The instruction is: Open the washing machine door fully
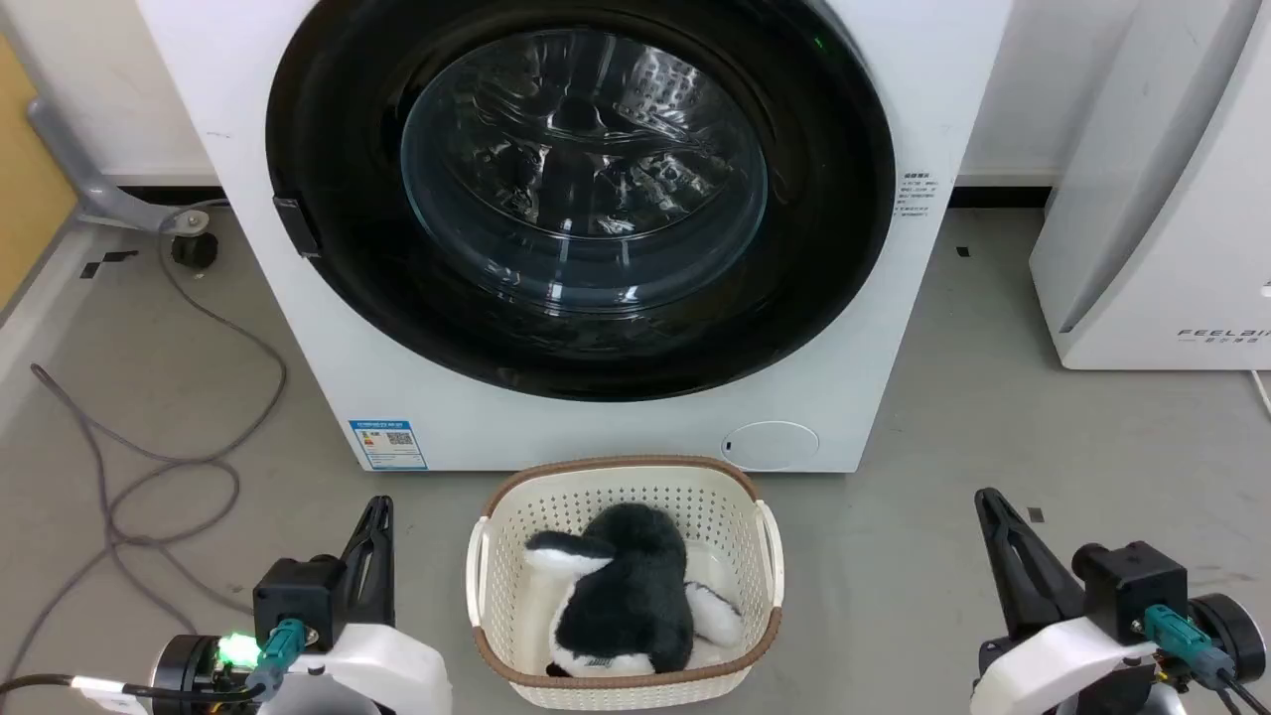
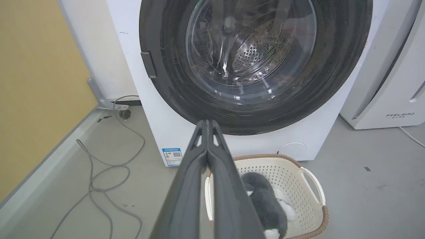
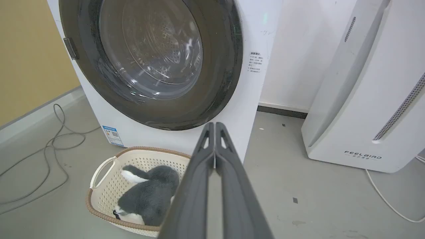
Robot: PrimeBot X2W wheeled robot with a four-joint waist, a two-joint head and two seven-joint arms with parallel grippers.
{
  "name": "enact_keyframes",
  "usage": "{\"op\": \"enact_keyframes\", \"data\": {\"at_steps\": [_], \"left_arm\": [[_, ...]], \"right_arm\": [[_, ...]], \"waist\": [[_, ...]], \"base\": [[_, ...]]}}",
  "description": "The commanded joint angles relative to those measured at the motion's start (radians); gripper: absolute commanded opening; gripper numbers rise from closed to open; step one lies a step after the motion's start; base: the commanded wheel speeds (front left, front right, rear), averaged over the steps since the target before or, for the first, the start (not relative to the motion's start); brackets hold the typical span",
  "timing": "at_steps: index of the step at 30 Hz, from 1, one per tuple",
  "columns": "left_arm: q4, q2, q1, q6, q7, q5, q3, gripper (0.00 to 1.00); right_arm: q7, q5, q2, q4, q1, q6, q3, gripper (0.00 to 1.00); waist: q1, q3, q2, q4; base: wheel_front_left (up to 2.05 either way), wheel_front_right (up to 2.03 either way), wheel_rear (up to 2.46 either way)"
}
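Note:
The white washing machine point(image 1: 556, 427) stands straight ahead on the floor. Its door point(image 1: 338, 129), a round glossy black disc with a bulging glass bowl point(image 1: 584, 169), lies flat against the front, closed. A small dark handle tab point(image 1: 296, 224) sits on the door's left rim. My left gripper point(image 1: 380, 504) rests at the lower left, shut and empty, well short of the machine. My right gripper point(image 1: 983, 497) rests at the lower right, also shut and empty. In the left wrist view the left gripper point(image 2: 207, 122) points at the door point(image 2: 338, 66); in the right wrist view the right gripper point(image 3: 215, 124) points at the machine's lower right corner point(image 3: 245, 129).
A cream basket point(image 1: 740, 497) holding a black-and-white plush toy point(image 1: 626, 591) sits on the floor right before the machine, between my grippers. A white appliance lettered FEELBIRD point(image 1: 1162, 218) stands at the right. Grey cables point(image 1: 189, 437) loop over the floor at the left.

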Motion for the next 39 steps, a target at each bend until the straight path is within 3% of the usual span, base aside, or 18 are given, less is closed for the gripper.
{"op": "enact_keyframes", "data": {"at_steps": [1,26,27,39], "left_arm": [[-0.005,0.0,-0.016,0.003,0.0,0.003,-0.001,0.0],[-0.005,0.0,-0.016,0.003,0.0,0.003,-0.001,0.0],[0.0,0.0,0.0,0.0,0.0,0.0,0.0,1.0],[0.0,0.0,-0.003,0.01,-0.017,-0.01,-0.007,1.0]], "right_arm": [[0.001,-0.008,0.0,0.002,-0.012,0.005,0.0,0.0],[0.001,-0.008,0.0,0.002,-0.012,0.005,0.0,0.0],[0.0,0.0,0.0,0.0,0.0,0.0,0.0,1.0],[-0.017,0.035,0.0,-0.012,-0.001,-0.001,-0.011,1.0]], "waist": [[0.0,0.0,-0.0001,0.0],[0.0,0.0,-0.0001,0.0],[0.0,0.0,-0.0001,0.0],[0.0,0.002,-0.0001,0.0]], "base": [[0.0,0.0,0.0],[0.0,0.0,0.0],[0.0,0.0,0.0],[0.0,0.0,0.0]]}}
